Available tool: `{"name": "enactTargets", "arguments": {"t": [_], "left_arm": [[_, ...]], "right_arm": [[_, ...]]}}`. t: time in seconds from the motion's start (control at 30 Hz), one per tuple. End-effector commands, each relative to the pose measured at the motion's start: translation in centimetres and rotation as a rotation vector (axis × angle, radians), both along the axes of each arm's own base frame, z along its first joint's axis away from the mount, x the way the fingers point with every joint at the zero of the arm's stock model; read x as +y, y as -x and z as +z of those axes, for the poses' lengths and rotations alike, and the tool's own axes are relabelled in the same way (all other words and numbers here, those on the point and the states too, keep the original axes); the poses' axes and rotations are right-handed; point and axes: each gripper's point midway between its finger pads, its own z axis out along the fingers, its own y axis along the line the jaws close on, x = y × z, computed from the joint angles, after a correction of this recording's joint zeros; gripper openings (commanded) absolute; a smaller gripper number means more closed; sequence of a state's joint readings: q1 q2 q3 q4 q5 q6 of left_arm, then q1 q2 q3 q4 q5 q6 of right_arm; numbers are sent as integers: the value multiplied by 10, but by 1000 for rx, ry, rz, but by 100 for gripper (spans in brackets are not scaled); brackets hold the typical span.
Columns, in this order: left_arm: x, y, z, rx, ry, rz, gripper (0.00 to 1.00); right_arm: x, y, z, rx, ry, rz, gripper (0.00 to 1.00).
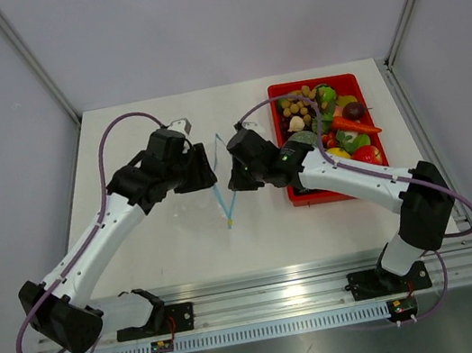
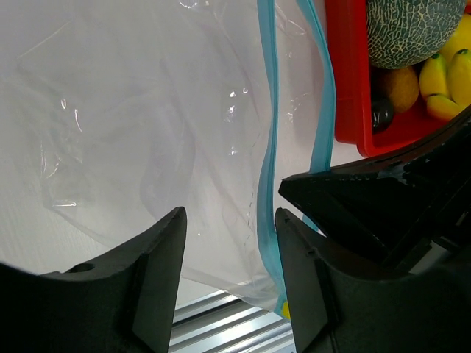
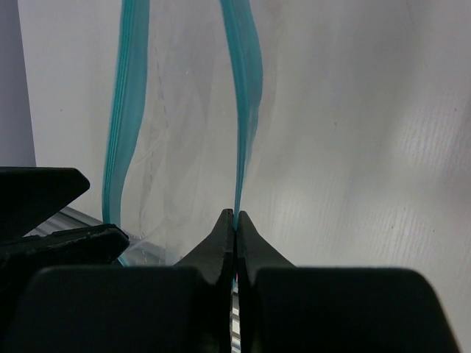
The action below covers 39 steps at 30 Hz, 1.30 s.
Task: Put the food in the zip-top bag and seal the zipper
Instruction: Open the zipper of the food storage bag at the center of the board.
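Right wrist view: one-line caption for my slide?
Right end effector shut on one zipper lip, clear bag mouth parted.

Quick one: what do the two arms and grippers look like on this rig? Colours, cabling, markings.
Both match: the left arm and right arm have white links, black joint housings and a looping purple cable. The left gripper and right gripper have matte black, wedge-shaped fingers. No markings are legible.

White table (image 1: 195, 252), pale grey walls (image 1: 217, 15), aluminium rail (image 1: 275, 296) along near edge.
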<state>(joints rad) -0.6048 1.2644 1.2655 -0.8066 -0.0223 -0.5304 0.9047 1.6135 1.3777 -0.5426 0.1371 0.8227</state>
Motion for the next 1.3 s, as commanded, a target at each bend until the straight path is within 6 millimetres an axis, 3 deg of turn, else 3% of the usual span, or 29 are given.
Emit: {"name": "enactTargets", "arguments": {"t": [0.0, 0.13, 0.43, 0.77, 0.83, 0.9, 1.0, 1.17, 1.27], "left_arm": [[-13, -8, 3, -21, 41, -9, 54], [-17, -10, -2, -8, 40, -8, 50], [-28, -5, 3, -12, 71, -41, 54], [-31, -15, -24, 35, -5, -25, 31], [-28, -18, -27, 39, -33, -15, 15], [-23, -19, -25, 44, -68, -3, 0], [-19, -19, -14, 29, -82, 3, 0], [-21, -15, 5, 12, -29, -1, 0], [-23, -12, 10, 12, -10, -10, 0]], "right_arm": [[11, 3, 4, -8, -35, 17, 0], [10, 3, 5, -10, -34, 13, 0], [10, 4, 3, -10, -33, 17, 0], [9, 7, 3, -10, -34, 21, 0], [7, 9, 4, -9, -36, 21, 0], [1, 9, 2, -15, -26, 7, 0], [-14, 2, 1, -46, 18, -41, 0], [-59, -24, -29, -4, 148, -141, 0], [-69, -32, -34, -11, 172, -150, 0]]}}
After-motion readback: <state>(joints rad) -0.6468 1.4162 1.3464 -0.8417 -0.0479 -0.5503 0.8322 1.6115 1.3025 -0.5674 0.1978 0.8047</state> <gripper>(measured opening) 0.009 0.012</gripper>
